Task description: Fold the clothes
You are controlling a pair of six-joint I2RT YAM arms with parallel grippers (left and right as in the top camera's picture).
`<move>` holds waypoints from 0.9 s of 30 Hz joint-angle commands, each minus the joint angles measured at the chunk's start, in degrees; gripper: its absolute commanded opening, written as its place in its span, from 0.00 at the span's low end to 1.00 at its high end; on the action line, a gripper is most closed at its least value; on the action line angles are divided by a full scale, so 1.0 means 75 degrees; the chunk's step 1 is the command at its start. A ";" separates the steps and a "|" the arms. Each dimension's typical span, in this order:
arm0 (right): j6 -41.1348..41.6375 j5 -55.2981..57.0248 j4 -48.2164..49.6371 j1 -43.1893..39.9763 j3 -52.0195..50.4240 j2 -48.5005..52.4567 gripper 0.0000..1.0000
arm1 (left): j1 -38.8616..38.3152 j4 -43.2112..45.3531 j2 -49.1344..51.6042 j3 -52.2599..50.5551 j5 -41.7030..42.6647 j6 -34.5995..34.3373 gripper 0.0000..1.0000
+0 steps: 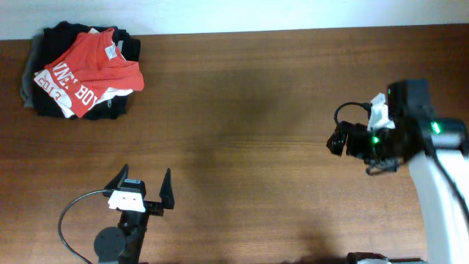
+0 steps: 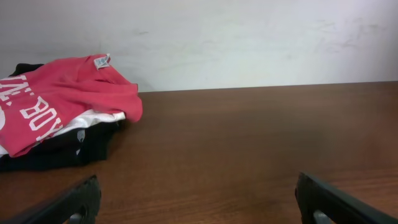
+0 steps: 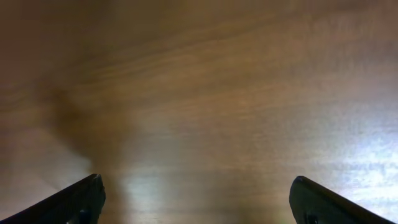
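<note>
While my arms hang over the table [image 1: 256,110], my left gripper [image 1: 145,177] stands wide with nothing between its fingers, and my right gripper [image 3: 196,200] is spread just as wide, also empty. The T-shirt [image 1: 91,62] lies crumpled on black garments [image 1: 50,103] at the far left corner, well apart from both.

The T-shirt [image 1: 88,66] at the desk's far left corner is red-orange with white block lettering and a white neck label [image 1: 111,50]. Under it show black clothes [image 1: 51,38] and a white garment [image 1: 110,94]. The desk [image 1: 256,110] is dark brown, wood-grained. The wall [image 2: 249,37] is white. The left gripper [image 1: 146,174] and right gripper [image 3: 196,186] are black.
</note>
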 commanded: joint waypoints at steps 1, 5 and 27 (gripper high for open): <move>-0.0099 0.0781 0.0029 0.0408 0.0000 -0.1256 0.98 | 0.0047 -0.0041 -0.0061 -0.0020 -0.0055 0.0093 0.99; -0.0102 0.1035 0.0697 0.0577 -0.0819 -0.2935 0.99 | 0.0047 -0.0041 -0.0061 -0.0020 -0.0055 0.0093 0.99; -0.0154 -0.0525 0.9002 0.0568 -0.9626 -0.9655 0.98 | 0.0047 -0.0041 -0.0061 -0.0020 -0.0055 0.0093 0.99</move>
